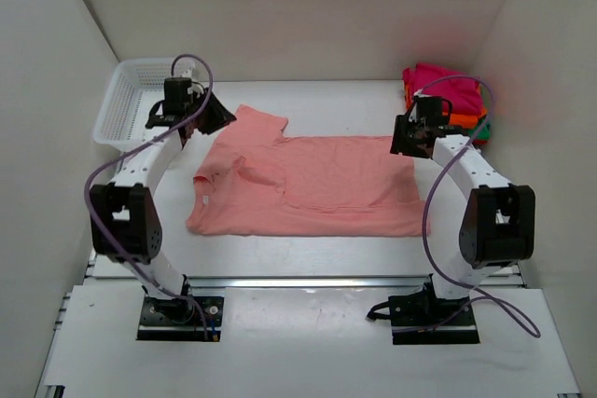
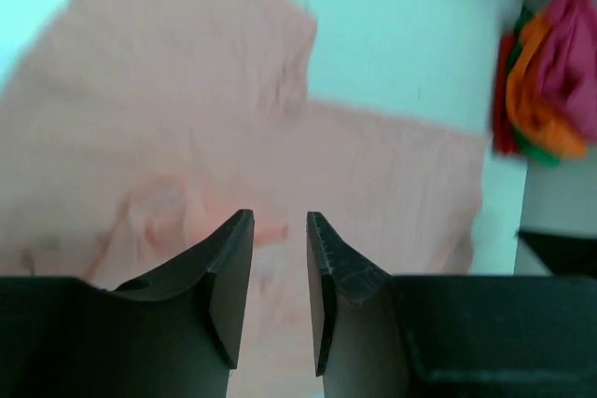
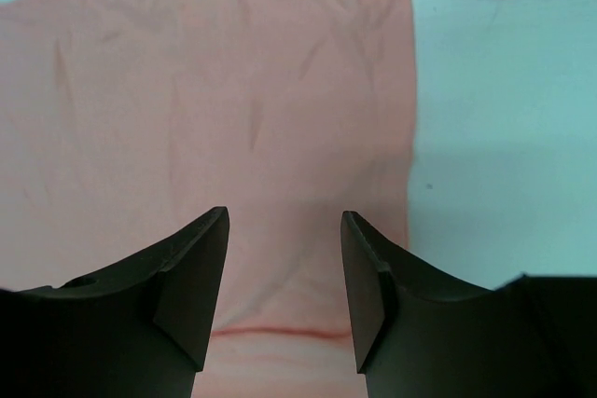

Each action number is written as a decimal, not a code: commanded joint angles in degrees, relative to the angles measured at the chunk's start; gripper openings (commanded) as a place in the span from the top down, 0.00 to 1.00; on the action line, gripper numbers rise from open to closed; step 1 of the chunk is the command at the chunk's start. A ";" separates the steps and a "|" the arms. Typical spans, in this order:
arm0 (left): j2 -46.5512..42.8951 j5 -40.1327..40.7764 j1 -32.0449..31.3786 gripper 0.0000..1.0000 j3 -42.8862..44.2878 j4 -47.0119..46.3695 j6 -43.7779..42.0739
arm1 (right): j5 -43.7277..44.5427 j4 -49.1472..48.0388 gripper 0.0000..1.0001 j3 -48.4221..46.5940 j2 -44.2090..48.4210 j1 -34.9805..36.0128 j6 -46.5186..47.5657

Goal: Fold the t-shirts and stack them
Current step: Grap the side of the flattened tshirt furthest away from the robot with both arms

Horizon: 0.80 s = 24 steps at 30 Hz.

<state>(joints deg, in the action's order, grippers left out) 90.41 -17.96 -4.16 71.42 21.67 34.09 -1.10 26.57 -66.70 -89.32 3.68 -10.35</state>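
A salmon-pink t-shirt [image 1: 308, 184] lies spread on the white table, one sleeve folded in over its middle. It also shows in the left wrist view [image 2: 187, 118] and the right wrist view [image 3: 215, 109]. A pile of magenta [image 1: 446, 87], orange [image 1: 464, 120] and green [image 1: 482, 131] shirts sits at the back right, and shows in the left wrist view [image 2: 550, 81]. My left gripper [image 1: 216, 118] is open and empty above the shirt's far left sleeve [image 2: 280, 221]. My right gripper [image 1: 403, 142] is open and empty above the shirt's far right corner [image 3: 284, 216].
A white plastic mesh basket [image 1: 126, 104] stands at the back left, right behind my left arm. White walls close in the table on the left, back and right. A metal rail [image 1: 308, 281] runs along the table's near edge.
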 commanded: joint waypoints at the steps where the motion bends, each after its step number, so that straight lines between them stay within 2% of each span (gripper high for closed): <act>1: 8.87 6.69 0.47 0.59 9.14 -7.52 2.66 | 2.50 -4.24 0.51 -5.10 -4.18 0.53 -3.89; 5: 22.49 10.74 0.65 0.60 22.77 -6.91 -0.76 | 1.55 -5.12 0.51 -9.41 -9.11 0.80 -3.89; 9: 31.83 15.22 -0.23 0.57 31.40 -8.05 -3.41 | -0.47 -5.38 0.51 -11.43 -11.49 1.06 -3.19; 13: 45.44 17.87 -0.58 0.55 51.50 0.53 -5.35 | -0.48 -4.95 0.52 -12.58 -12.64 1.77 -2.40; 16: 58.69 17.78 -1.81 0.49 72.65 8.09 -7.10 | 0.05 -5.47 0.52 -12.93 -13.25 2.20 -2.39; 18: 63.80 17.87 -1.90 0.46 80.50 11.71 -6.93 | -0.21 -6.09 0.52 -13.55 -14.12 1.86 -2.31; 20: 65.16 17.26 -2.25 0.45 81.25 12.34 -6.75 | -0.30 -5.83 0.52 -14.68 -15.27 1.24 -1.96; 24: 61.21 17.87 -2.61 0.45 68.72 9.89 -9.03 | -0.04 -5.48 0.52 -14.69 -16.33 0.89 -1.43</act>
<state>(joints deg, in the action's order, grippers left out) 156.51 -1.17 -6.44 145.08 29.47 27.38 -1.30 22.61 -79.35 -105.19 5.06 -12.43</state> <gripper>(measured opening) 0.546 0.478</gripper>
